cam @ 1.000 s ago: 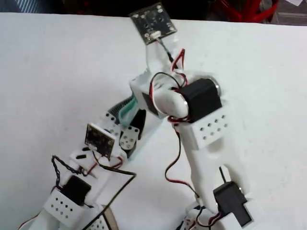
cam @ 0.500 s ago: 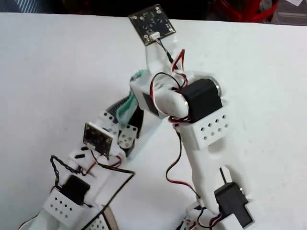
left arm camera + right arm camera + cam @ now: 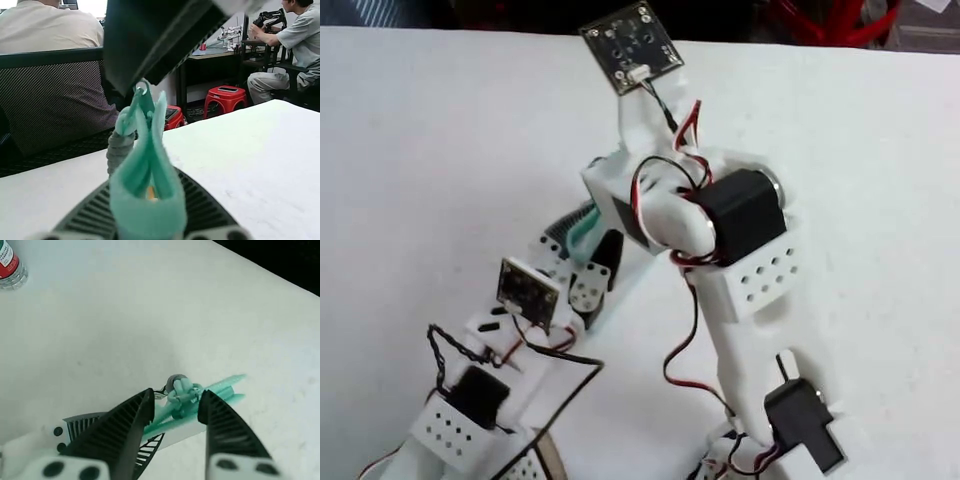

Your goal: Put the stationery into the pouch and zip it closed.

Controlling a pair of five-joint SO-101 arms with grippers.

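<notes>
Left claw (image 3: 147,212) clenched on pouch (image 3: 220,388) end, pouch stretched toward right claw (image 3: 176,395). Right claw released, straddling the pull (image 3: 181,386). Pinch pull squarely, then draw straight along zip, left keeping tension.

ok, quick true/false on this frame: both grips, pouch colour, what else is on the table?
1. The left fingers are shut on the pouch. True.
2. The right fingers are clamped on the zip pull. False: they are open, one on each side of the pull.
3. A bottle is on the table. True.
4. The pouch is red. False: it is teal.
</notes>
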